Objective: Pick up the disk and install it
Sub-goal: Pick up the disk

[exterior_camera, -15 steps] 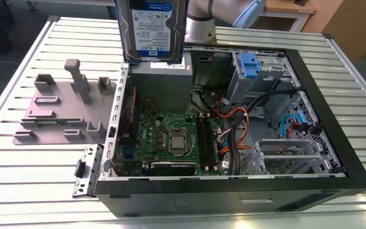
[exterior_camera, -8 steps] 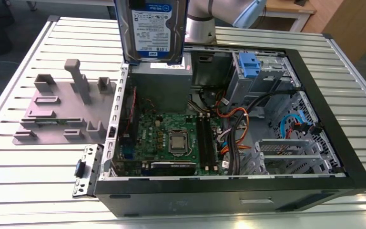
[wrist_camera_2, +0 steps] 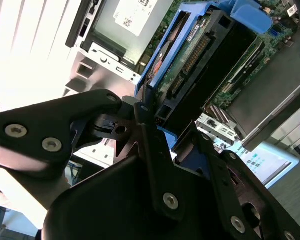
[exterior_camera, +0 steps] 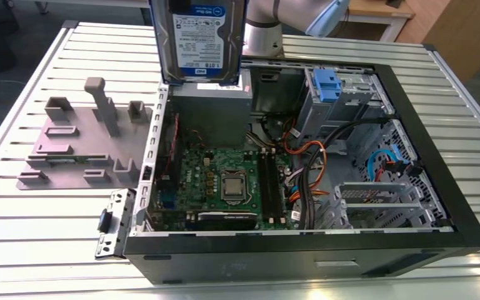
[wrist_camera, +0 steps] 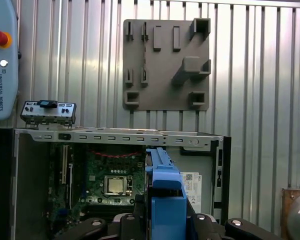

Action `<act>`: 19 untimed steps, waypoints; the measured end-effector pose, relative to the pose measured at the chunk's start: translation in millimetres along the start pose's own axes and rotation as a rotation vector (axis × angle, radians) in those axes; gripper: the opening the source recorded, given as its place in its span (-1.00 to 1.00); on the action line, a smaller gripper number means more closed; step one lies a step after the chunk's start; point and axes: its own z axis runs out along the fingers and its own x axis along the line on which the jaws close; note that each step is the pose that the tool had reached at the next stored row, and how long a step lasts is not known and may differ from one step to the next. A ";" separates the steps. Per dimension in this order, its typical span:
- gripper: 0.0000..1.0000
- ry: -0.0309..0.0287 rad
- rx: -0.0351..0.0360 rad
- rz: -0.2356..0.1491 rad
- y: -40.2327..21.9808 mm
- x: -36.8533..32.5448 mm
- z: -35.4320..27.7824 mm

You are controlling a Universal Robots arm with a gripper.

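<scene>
Exterior view: disk (exterior_camera: 198, 37) hangs upright over the open computer case (exterior_camera: 307, 256), jaws clamped on its blue frame (wrist_camera: 165, 197). Risk, as judged: narrow edge grip may let it tilt and snag the cables (exterior_camera: 307, 156) on descent.

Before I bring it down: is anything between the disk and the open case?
Nothing visible. The disk hangs upright over the open case, with no object seen between them. Inside, orange and black cables loop beside the drive cage on the exterior view's right.
</scene>
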 end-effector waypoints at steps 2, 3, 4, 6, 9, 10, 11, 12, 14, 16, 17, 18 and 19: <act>-0.27 0.0000 0.0000 0.000 0.0 0.5 0.0; -0.27 0.0000 0.0000 0.000 0.0 0.7 0.0; -0.27 0.0000 0.0000 0.000 0.0 1.0 0.0; -0.27 0.0000 0.0001 0.000 0.0 1.5 0.0; -0.27 0.0000 0.0000 0.000 0.0 2.2 -0.1; -0.27 0.0000 0.0000 0.000 0.0 2.5 -0.1; -0.27 0.0000 0.0000 0.000 0.0 2.8 -0.1; -0.27 0.0001 0.0000 0.000 0.0 3.1 -0.1; -0.27 0.0001 0.0000 0.000 0.0 3.9 -0.1; -0.27 0.0001 0.0000 0.000 0.1 4.8 -0.1; -0.27 0.0003 0.0000 0.000 0.1 5.2 -0.2; -0.27 0.0003 0.0000 0.000 0.1 5.6 -0.2; -0.27 0.0003 0.0000 0.000 0.1 6.0 -0.2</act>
